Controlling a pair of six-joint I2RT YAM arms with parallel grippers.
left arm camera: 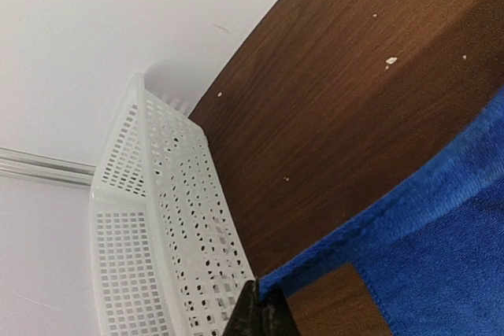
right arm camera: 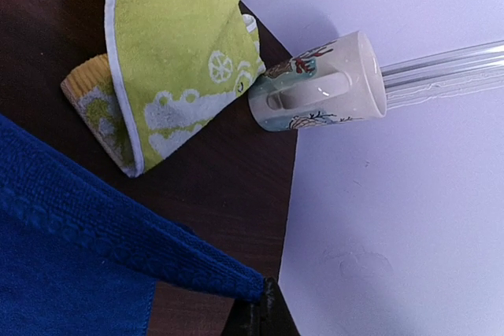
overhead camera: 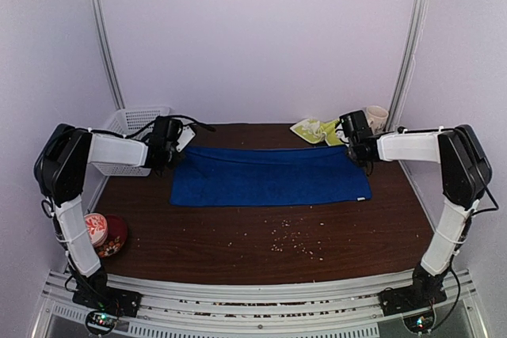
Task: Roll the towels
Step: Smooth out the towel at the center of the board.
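A royal-blue towel (overhead camera: 269,176) lies spread across the back of the dark wooden table. My left gripper (overhead camera: 176,148) is shut on its far left corner, and the pinched blue hem (left arm camera: 346,238) runs off from my black fingertips (left arm camera: 260,316) with table showing under it. On the other side my right gripper (overhead camera: 360,148) is shut on the far right corner (right arm camera: 228,277), which is lifted the same way. A crumpled yellow-green towel (overhead camera: 317,131) with a pale white pattern (right arm camera: 177,53) rests at the back right, just beyond the right gripper.
A white perforated basket (overhead camera: 131,136) stands at the back left, close to my left gripper (left arm camera: 157,226). At the back right corner a patterned mug (right arm camera: 327,84) stands (overhead camera: 376,118). Red bowls (overhead camera: 103,235) sit at the front left. Crumbs (overhead camera: 293,239) dot the table.
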